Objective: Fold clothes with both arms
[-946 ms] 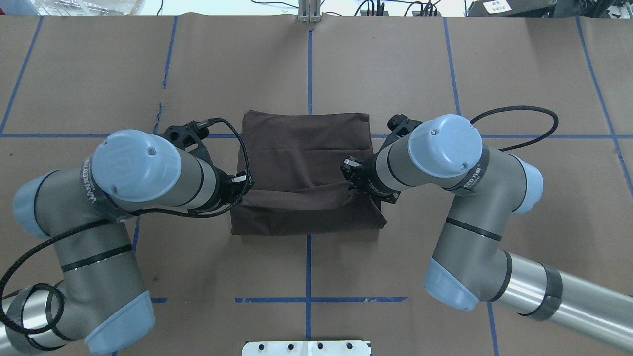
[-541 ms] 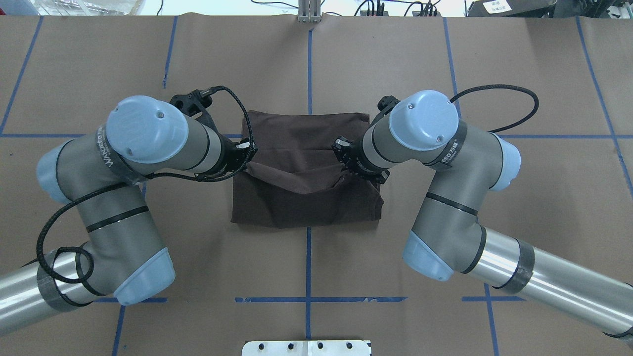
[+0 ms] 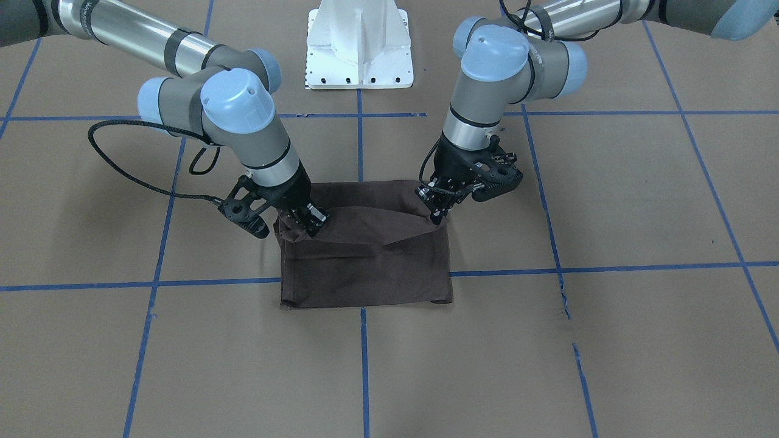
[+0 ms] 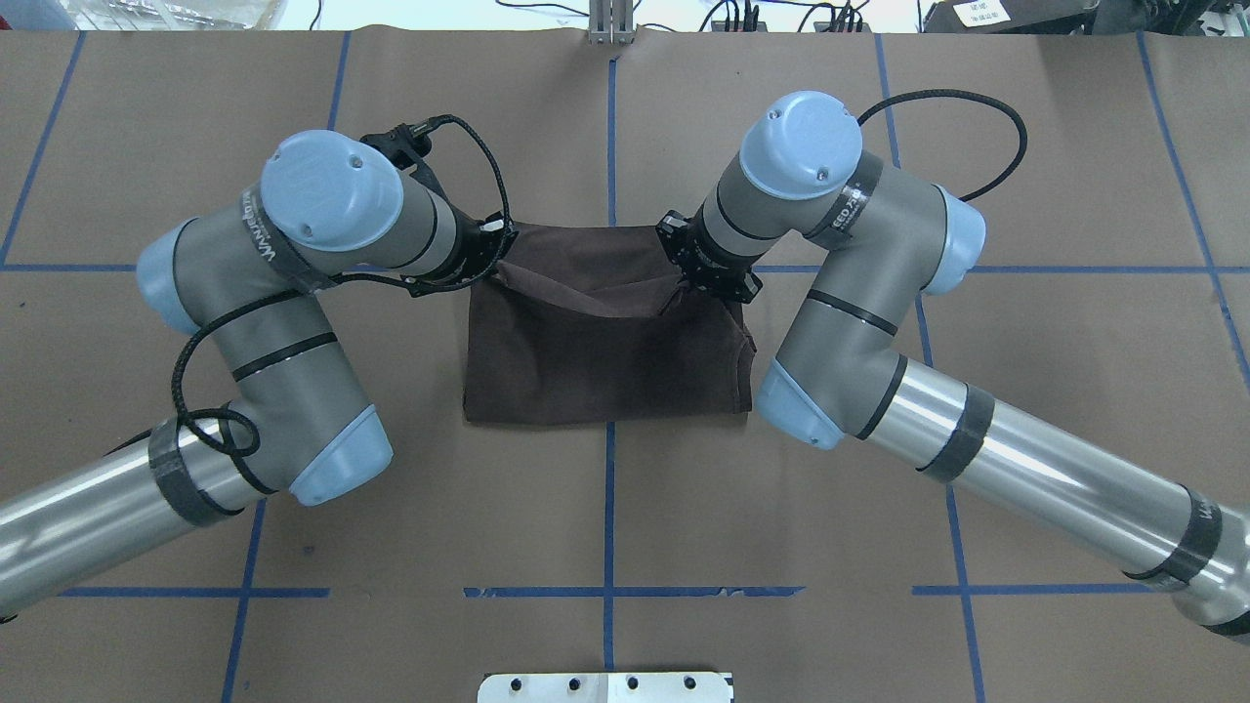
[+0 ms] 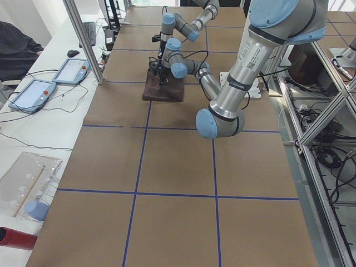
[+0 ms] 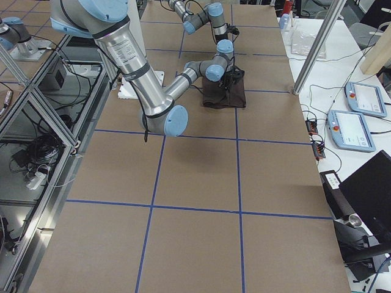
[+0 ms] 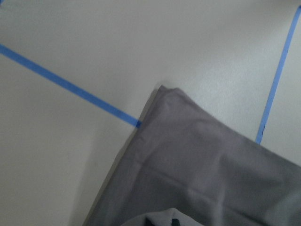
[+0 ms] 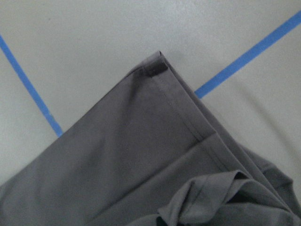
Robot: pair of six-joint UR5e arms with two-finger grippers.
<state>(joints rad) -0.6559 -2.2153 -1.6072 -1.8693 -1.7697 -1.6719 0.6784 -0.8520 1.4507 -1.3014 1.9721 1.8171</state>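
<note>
**Brown cloth pinched at two corners, mid-fold**

T-shirt is laid as a folded rectangle at table centre, on brown paper, straddling a blue tape line. One edge of the top layer is lifted off the stack and held above the far half.

Left gripper: jaws are closed on the lifted edge at its corner. Right gripper: closed the same way on the opposite corner. Nothing else is held.

Cloth sags slightly between the two pinches. Both corners are held at about matched height, probably so the crease stays straight and parallel to the far edge.

On the wrist views the far corners are seen flat on the paper, with bunched fabric at the bottom of each frame. Likely reason for the pose: each held corner is to be laid on the far corner below it.

Release not yet done. Risk is judged to be uneven placement skewing the fold.
</note>
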